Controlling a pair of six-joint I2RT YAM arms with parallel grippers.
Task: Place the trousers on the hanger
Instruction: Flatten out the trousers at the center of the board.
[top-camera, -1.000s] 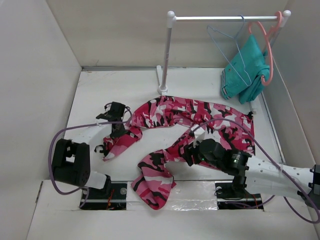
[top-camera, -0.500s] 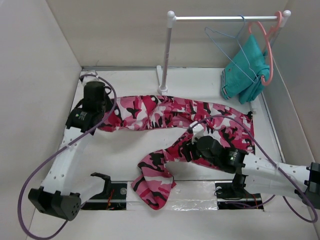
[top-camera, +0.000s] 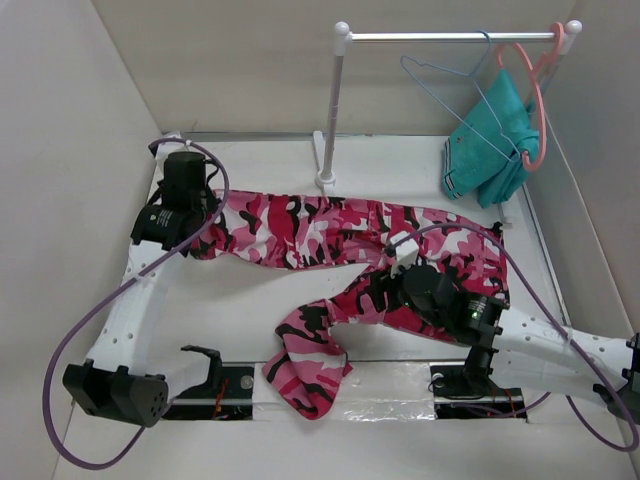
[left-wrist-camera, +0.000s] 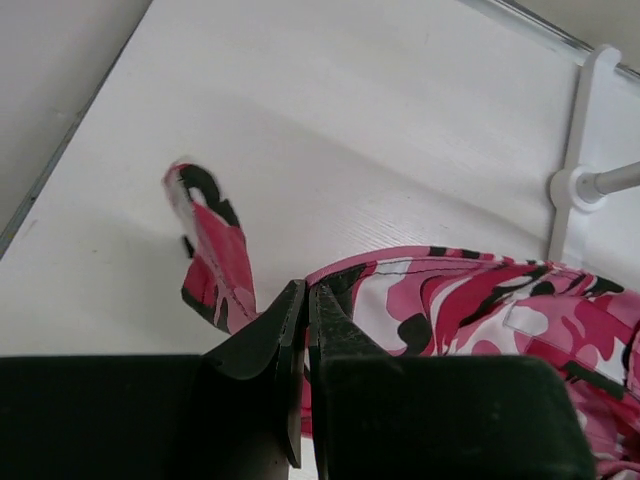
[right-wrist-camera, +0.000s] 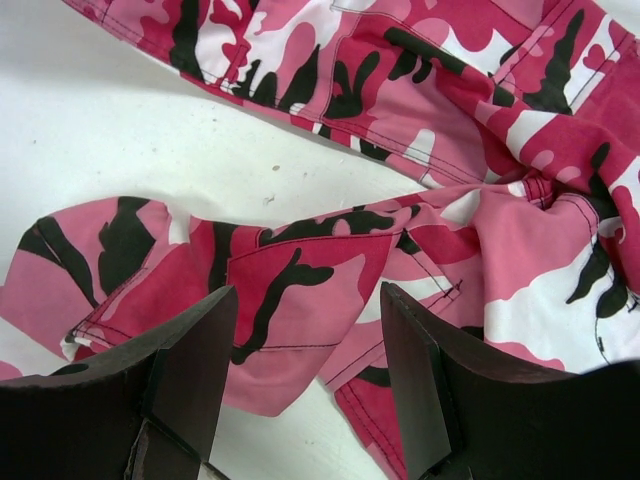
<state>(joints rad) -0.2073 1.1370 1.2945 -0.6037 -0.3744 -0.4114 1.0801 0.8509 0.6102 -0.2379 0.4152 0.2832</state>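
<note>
teal garment (top-camera: 487, 140) on salmon-pink hanger (top-camera: 540, 108) — white rail (top-camera: 450, 37) above

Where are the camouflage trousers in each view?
Top external: trousers spread across the middle.
Left wrist: lower right, pinched by the shut left gripper.
Right wrist: filling most of the frame, under the open right gripper.
Shared landmark: rack base, in top and left wrist views.

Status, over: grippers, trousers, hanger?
Left gripper shut on pink camouflage fabric trousers, leg stretched left. Right gripper open over other leg. Light-blue wire hanger on rail beside teal garment.
</note>
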